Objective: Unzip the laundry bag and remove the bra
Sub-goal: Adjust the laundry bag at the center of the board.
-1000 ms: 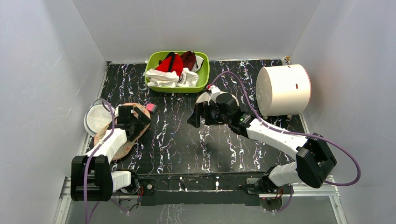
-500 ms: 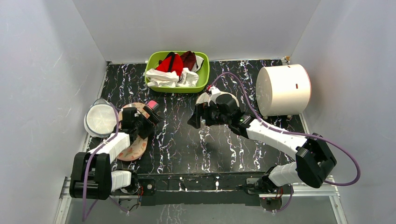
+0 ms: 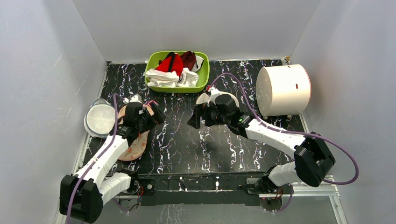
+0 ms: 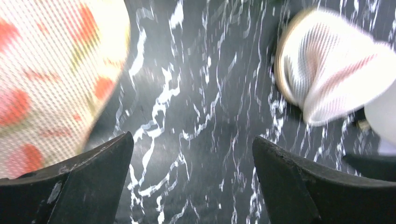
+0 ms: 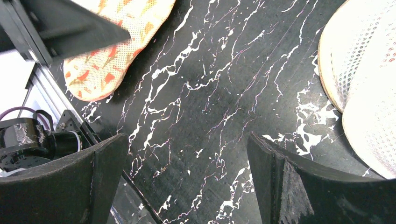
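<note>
Laundry bag [image 3: 135,147] lies flat on the left of the black marbled table [image 3: 187,149], beside a round white mesh dome [image 3: 100,120]. Left gripper [image 4: 191,144] hangs at its far end — jaws spread, nothing grasped. Right gripper [image 5: 187,140], mid-table, gapes empty too.

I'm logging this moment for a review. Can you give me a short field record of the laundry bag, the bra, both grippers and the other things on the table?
laundry bag: flat on the table, left side, partly under the left arm
bag zipped or not: cannot tell
bra: not visible in any view
left gripper: open, empty, over bare table beside the bag
right gripper: open, empty, over mid-table
mesh domes: one left of the bag, another by the right gripper
green basket: far edge, holding red and white clothes
white drum: far right
</note>
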